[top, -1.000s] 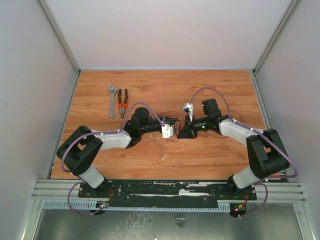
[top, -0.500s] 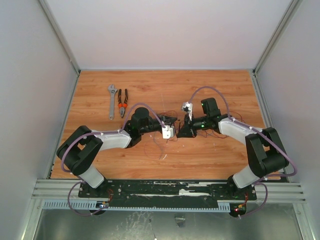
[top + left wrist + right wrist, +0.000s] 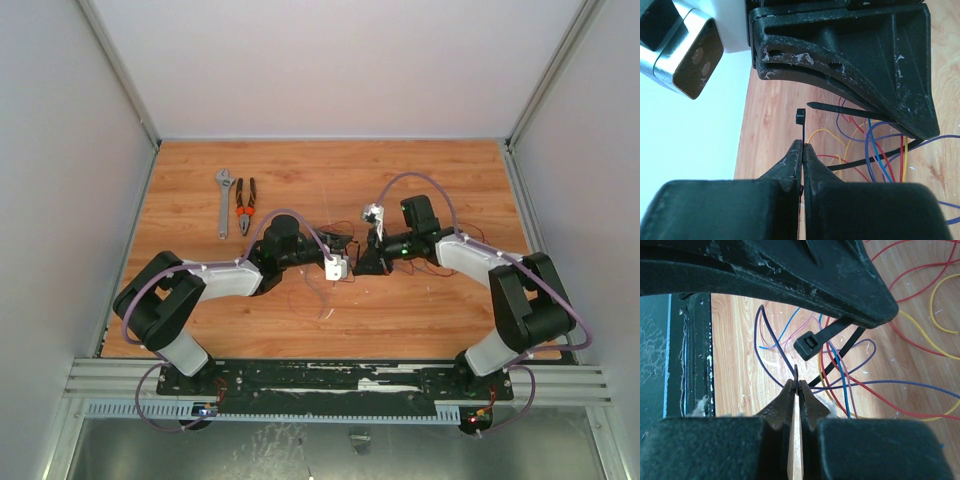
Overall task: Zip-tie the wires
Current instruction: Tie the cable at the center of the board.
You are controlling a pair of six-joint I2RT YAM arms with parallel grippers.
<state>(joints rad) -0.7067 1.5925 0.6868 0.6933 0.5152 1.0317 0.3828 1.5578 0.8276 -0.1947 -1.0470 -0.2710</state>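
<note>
1. At the near edge of the desk [image 3: 200, 180] both arms rise from their bases and fold at elbows set out to either side. Their forearms reach inward and low, so the two wrists face each other near the desk's middle.
2. The left end effector [image 3: 803, 147] is pinched tight on the zip tie [image 3: 800, 117] just below its small head, which stands up above the fingertips.
3. The right end effector [image 3: 798, 384] is also closed, nipping a thin dark edge that appears to be the tie's pointed tail. In the left wrist view that tail runs out from under the right fingers, with its tip just beside the head and not through it.
4. The rest of the strip bends away among the wires [image 3: 836, 360], which lie loose on the desk beneath both wrists. Whether it encircles every strand cannot be told.
5. From above, the wrists cover the tie, and it is too small to make out there. Each wrist view cuts off its own fingers at the bottom edge.
6. Farther back on the left, a grey wrench [image 3: 224, 200] and pliers [image 3: 244, 205] lie side by side, well apart from the arms.
</note>
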